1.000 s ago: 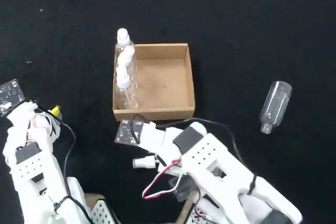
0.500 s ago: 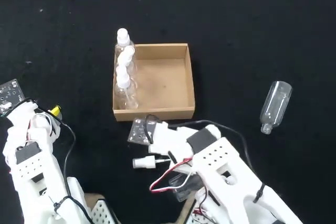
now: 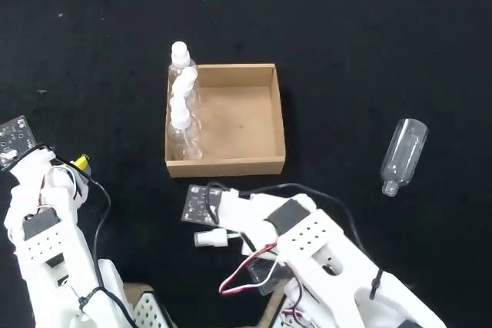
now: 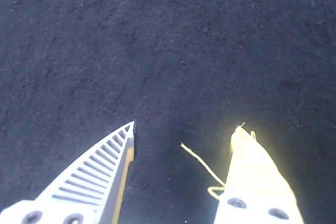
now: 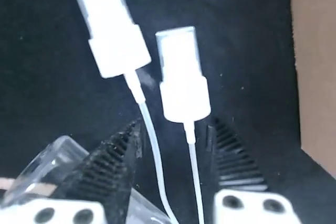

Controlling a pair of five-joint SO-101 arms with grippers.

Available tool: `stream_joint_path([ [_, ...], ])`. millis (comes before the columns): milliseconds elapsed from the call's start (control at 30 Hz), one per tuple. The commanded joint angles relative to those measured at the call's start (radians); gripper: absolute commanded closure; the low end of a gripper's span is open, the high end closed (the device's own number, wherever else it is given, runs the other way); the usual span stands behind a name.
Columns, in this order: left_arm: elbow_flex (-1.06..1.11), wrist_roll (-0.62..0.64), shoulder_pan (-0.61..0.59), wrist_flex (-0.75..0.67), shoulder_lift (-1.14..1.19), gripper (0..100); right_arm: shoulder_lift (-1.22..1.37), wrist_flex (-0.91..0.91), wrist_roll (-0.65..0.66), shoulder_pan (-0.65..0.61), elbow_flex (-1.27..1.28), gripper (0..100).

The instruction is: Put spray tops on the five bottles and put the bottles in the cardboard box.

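You are fetching a spray top point(image 5: 184, 80), the fourth as I judge. Your right gripper point(image 5: 176, 128) is standing open around its tube, near the cardboard box point(image 3: 261, 165) on the arms' side, and it needs closing next. The right wrist view is showing a second spray top point(image 5: 113, 30) beside it. The high view is showing three capped bottles point(image 3: 183, 105) inside the box and a bare bottle point(image 3: 403, 156) well to the right of the box. Your left gripper point(image 4: 185, 129) is hanging open and empty.

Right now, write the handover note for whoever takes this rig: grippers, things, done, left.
Left gripper: open over bare table.
Right gripper: open, astride one spray top at its tube; second top lies beside it.
Done: three topped bottles stand in the cardboard box along its left wall.
Left: uncapped bottle lying on the table right of the box, plus another clear bottle by the right gripper. Top both, box both.
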Motion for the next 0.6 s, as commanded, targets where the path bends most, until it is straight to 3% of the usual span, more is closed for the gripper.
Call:
stream_joint_path([
  [0, -0.016, 0.005, -0.002, 0.003, -0.009, 79, -0.033, -0.018, -0.028, -0.072, -0.019, 82.3],
  [167, -0.016, 0.005, -0.008, 0.003, -0.009, 79, -0.033, -0.023, -0.078, -0.132, -0.036, 82.3],
  [567, -0.016, 0.005, -0.01, 0.003, -0.009, 79, 0.016, -0.034, -0.124, -0.135, -0.151, 82.2],
])
